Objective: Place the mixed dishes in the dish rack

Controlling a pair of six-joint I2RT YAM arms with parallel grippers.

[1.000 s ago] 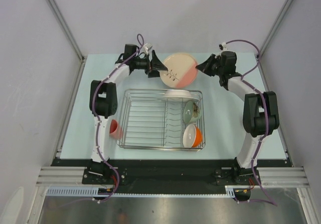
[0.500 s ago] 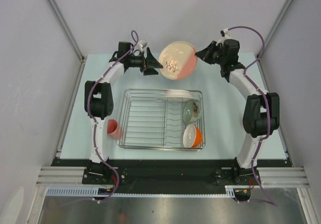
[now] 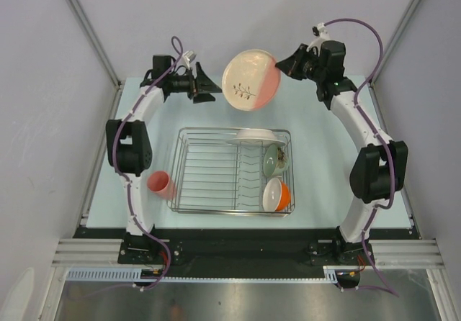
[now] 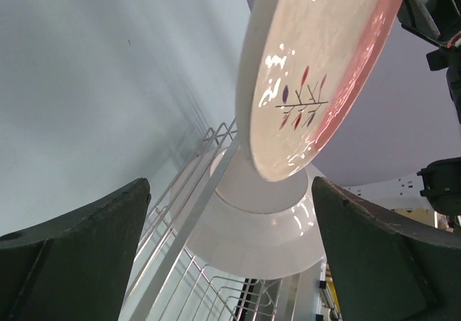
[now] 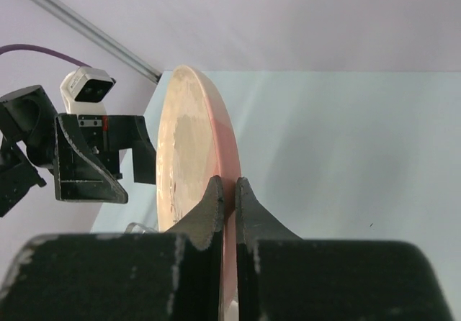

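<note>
While the left claw (image 3: pixel 208 89) gapes empty, the right claw (image 3: pixel 281 68) pinches the pink-edged plate (image 3: pixel 248 80) by its rim, aloft.

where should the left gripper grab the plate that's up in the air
Take the plate by its cream rim, the edge opposite the pink one pinched by the shut right gripper. It hangs tilted above the table with that thin rim toward the open left gripper, so probably best to come in from the left with the jaws astride it.
</note>
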